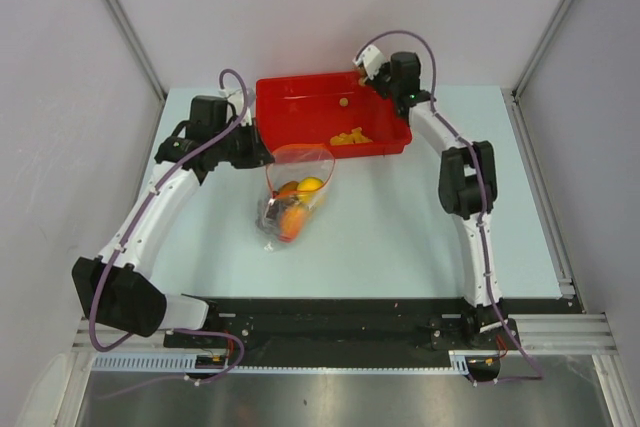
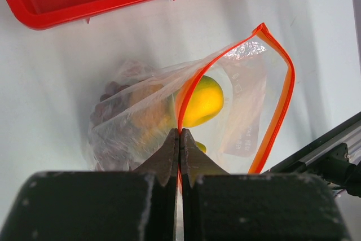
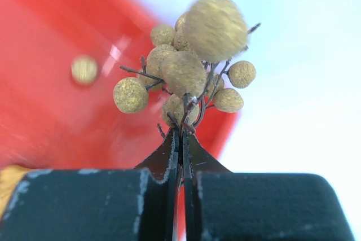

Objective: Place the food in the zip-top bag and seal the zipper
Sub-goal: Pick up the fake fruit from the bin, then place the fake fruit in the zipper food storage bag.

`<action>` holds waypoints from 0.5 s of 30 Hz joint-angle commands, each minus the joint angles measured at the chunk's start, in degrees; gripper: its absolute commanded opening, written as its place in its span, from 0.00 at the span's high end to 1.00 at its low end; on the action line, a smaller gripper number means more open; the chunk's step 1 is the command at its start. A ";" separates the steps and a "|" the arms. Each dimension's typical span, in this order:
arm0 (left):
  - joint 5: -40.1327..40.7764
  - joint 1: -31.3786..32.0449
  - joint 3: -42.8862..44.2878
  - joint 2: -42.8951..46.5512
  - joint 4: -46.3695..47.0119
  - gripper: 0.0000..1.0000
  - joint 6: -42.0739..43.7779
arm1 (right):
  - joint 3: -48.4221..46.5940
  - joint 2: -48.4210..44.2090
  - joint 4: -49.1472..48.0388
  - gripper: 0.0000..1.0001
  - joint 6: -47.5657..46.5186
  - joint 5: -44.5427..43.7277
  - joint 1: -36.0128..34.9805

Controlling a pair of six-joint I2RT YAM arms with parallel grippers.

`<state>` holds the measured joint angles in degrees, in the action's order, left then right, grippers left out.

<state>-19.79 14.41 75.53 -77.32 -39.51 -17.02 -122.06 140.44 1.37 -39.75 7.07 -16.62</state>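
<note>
The clear zip-top bag (image 1: 292,197) lies below the red tray, its mouth held open toward the tray. Its red-orange zipper (image 2: 279,100) loops round the opening. Inside are a yellow-green mango (image 2: 203,101), a red-orange mango (image 1: 291,220) and dark grapes (image 2: 110,105). My left gripper (image 2: 180,134) is shut on the zipper's left end. My right gripper (image 3: 182,134) is shut on the stem of the tan ball cluster (image 3: 189,71), held above the tray's far right corner (image 1: 362,75). One loose tan ball (image 3: 84,69) and orange chunks (image 1: 351,136) lie in the tray.
The red rectangular tray (image 1: 300,97) stands at the back middle of the pale table. A black aluminium rail (image 2: 330,150) runs along the table's near edge. Grey walls enclose the sides and back.
</note>
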 commanded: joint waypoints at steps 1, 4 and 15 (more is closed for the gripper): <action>-1.30 -0.70 -0.82 2.70 2.68 1.00 -0.65 | 2.69 -15.88 -2.87 1.00 3.27 3.64 -0.25; -2.09 -0.70 -0.91 2.70 2.86 1.00 -0.65 | 6.56 -23.77 -1.72 1.00 3.97 7.95 -0.60; -13.08 -0.53 -0.73 4.63 4.70 1.00 -4.08 | 32.37 -57.18 11.98 1.00 -5.51 30.45 -5.51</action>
<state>-27.18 14.17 74.72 -76.07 -37.95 -18.72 -97.27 92.88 6.74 -40.07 27.05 -19.44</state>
